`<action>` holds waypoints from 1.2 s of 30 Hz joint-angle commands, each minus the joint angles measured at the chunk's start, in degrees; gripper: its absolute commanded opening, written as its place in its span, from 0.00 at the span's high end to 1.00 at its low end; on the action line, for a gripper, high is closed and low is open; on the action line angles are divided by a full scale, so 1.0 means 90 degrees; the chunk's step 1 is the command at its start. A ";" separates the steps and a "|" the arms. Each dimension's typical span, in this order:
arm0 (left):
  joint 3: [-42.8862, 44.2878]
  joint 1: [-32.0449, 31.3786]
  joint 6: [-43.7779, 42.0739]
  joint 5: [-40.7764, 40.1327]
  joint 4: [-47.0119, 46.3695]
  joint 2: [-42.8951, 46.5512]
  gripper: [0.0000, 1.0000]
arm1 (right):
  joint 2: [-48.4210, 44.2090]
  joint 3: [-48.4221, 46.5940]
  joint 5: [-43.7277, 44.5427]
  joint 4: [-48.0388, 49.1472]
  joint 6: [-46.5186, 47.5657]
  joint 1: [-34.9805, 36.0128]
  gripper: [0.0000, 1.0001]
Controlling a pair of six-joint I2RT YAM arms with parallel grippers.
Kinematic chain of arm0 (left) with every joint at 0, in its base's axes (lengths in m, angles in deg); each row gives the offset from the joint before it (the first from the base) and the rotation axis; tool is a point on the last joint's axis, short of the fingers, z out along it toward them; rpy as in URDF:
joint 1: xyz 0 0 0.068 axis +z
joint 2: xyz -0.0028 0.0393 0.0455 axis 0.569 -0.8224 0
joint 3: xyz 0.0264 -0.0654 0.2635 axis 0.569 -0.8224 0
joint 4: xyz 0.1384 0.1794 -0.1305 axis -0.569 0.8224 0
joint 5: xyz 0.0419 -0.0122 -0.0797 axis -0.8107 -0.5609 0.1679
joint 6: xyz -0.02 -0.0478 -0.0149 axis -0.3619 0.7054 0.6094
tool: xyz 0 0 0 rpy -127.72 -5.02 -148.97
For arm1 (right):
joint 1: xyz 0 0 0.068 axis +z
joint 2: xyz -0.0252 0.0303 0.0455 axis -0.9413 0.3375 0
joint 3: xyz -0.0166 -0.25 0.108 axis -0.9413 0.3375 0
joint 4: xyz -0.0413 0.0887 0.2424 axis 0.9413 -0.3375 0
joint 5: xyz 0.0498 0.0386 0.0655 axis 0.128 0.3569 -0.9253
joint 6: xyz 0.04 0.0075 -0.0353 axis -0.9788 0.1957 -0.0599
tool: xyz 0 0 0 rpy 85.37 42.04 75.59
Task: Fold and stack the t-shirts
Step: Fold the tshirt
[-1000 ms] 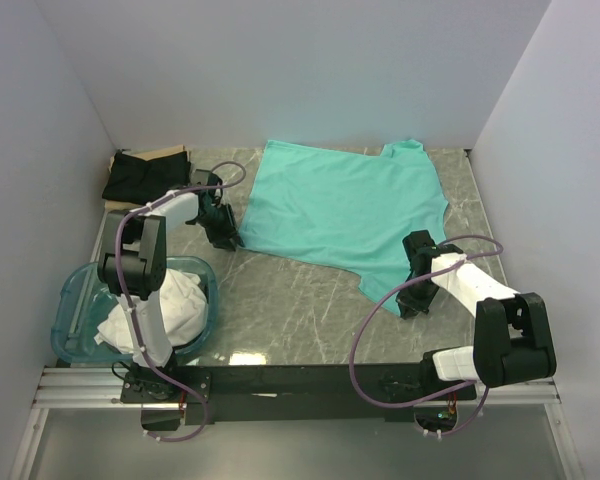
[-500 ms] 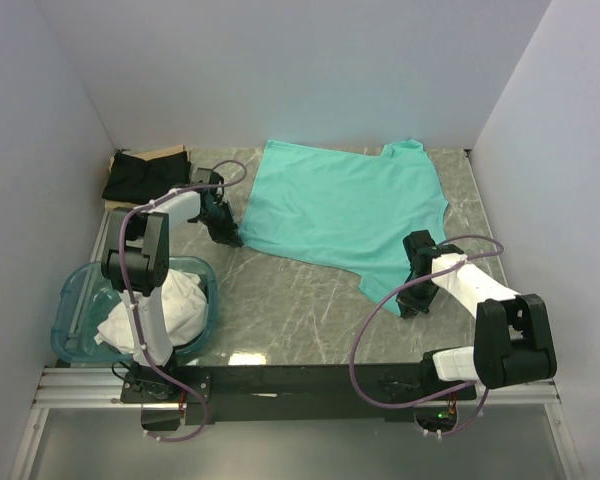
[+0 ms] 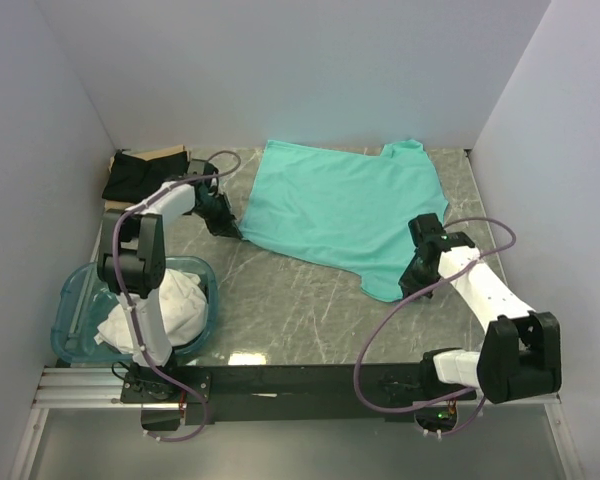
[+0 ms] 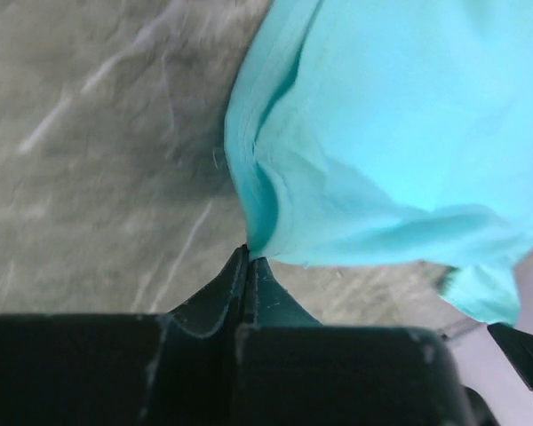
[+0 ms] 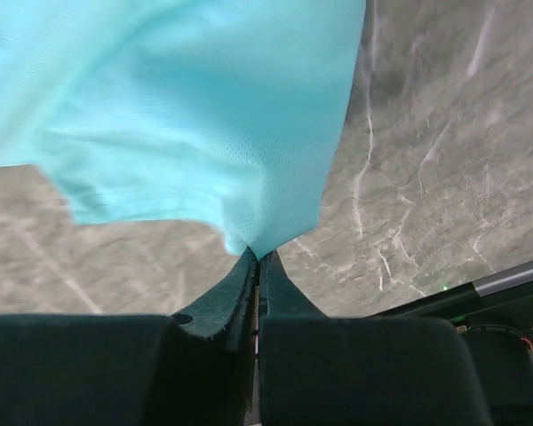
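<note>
Your left gripper (image 4: 248, 259) pinched the mint-teal t-shirt (image 3: 340, 210) at one edge; your right gripper (image 5: 256, 257) pinched its other side.

Spread out mostly flat: mint-teal short-sleeved cloth t-shirt (image 3: 340, 205) on grey marble table (image 3: 280, 310), collar at far right. Its left corner is pinched in left gripper (image 3: 230, 230), and its near sleeve tip in right gripper (image 3: 408, 288). Cloth bunches at both pinches. Black cloth t-shirt (image 3: 135, 175) sits as a compact bundle in far-left corner. Crumpled white cloth t-shirts (image 3: 175, 305) are heaped in translucent blue plastic tub (image 3: 70, 300), near left.
</note>
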 commanded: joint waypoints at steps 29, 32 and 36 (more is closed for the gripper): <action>-0.1306 0.0269 -0.0157 0.0734 0.1340 0.1891 1.00 | -0.1749 -0.1012 0.0417 -0.1843 0.0316 -0.0001 1.00; -0.1043 0.0270 -0.0186 0.1086 0.1300 0.1550 1.00 | -0.1514 -0.1159 0.0504 -0.1667 0.0335 -0.0011 1.00; -0.0691 0.0279 -0.0225 0.1439 0.1223 0.1129 1.00 | -0.1153 -0.1422 0.0572 -0.1344 0.0374 -0.0069 1.00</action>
